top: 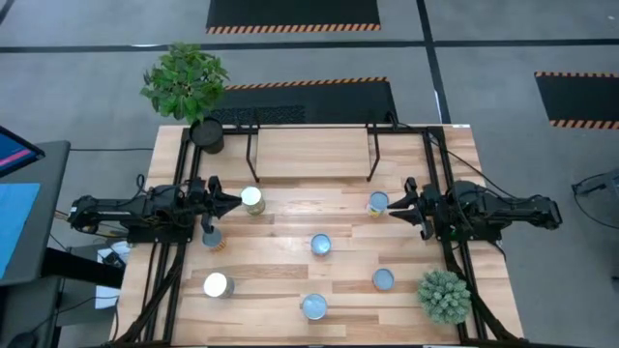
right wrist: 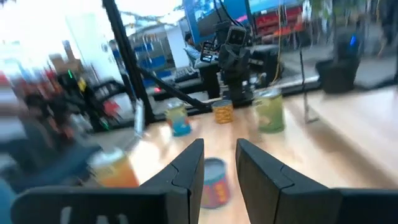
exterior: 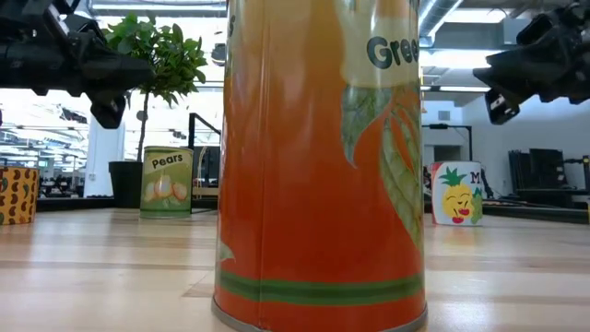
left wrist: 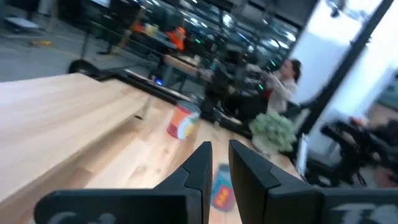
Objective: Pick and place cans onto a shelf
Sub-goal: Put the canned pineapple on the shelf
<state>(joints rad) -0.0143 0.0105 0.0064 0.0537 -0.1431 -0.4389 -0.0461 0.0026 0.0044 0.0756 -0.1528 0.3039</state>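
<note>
Several cans stand upright on the wooden table, among them a pale-topped can (top: 251, 200) labelled "Pears" (exterior: 166, 183), a pineapple-label can (top: 377, 203) (exterior: 456, 194), a middle can (top: 320, 245) and a near can (top: 313, 306) that fills the low view (exterior: 318, 157). The shelf (top: 309, 150), a light board on black legs, stands at the far edge with nothing on it. My left gripper (top: 235, 200) (exterior: 111, 88) hovers by the Pears can, narrowly open (left wrist: 219, 149) and empty. My right gripper (top: 395, 205) (exterior: 502, 92) hovers by the pineapple can, narrowly open (right wrist: 219, 146) and empty.
A leafy plant in a black pot (top: 198, 97) stands at the far left corner. A round green plant (top: 443, 295) stands at the near right. More cans stand at the near left (top: 216, 285), by the left arm (top: 211, 237) and at the near right (top: 383, 279).
</note>
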